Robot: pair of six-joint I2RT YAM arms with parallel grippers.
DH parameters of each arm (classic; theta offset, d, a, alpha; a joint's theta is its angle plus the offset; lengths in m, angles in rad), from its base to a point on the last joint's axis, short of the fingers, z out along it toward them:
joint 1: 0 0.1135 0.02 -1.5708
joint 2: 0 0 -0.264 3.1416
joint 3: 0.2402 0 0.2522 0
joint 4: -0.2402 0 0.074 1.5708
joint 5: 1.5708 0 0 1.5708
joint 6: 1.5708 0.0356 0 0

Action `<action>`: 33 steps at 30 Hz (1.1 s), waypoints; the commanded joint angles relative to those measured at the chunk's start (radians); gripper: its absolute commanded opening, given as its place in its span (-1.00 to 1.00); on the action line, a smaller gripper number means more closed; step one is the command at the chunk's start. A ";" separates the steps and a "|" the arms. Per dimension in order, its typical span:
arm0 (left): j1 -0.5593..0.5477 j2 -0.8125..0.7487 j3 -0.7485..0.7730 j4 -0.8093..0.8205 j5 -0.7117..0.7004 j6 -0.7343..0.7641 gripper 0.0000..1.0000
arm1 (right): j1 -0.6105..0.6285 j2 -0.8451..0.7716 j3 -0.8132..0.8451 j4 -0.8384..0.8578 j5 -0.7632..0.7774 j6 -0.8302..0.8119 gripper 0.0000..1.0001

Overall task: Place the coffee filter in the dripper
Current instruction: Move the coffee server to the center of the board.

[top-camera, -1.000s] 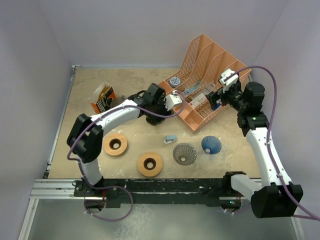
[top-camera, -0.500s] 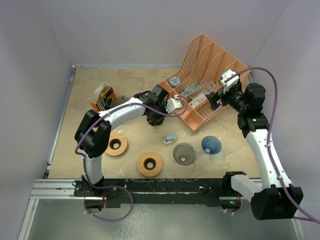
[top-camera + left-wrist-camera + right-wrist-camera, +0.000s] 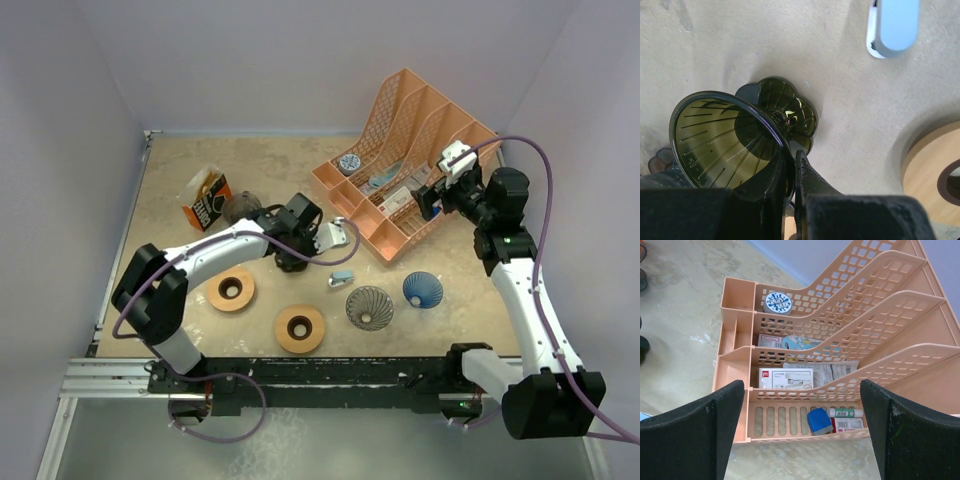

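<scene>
Your left gripper (image 3: 792, 167) pinches the thin rim of the dark dripper (image 3: 722, 132), left of mid-table. It looks like glass, stiff, slick and brittle, so squeeze gently. Your right gripper (image 3: 802, 395) gapes empty over the orange rack (image 3: 840, 315), far right. The filter, likely light, floppy paper, I can't pick out.
</scene>
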 commanded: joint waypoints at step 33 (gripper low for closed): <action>0.016 -0.434 -0.132 -0.040 -0.109 -0.074 0.08 | -0.007 -0.021 0.007 0.024 -0.014 -0.010 1.00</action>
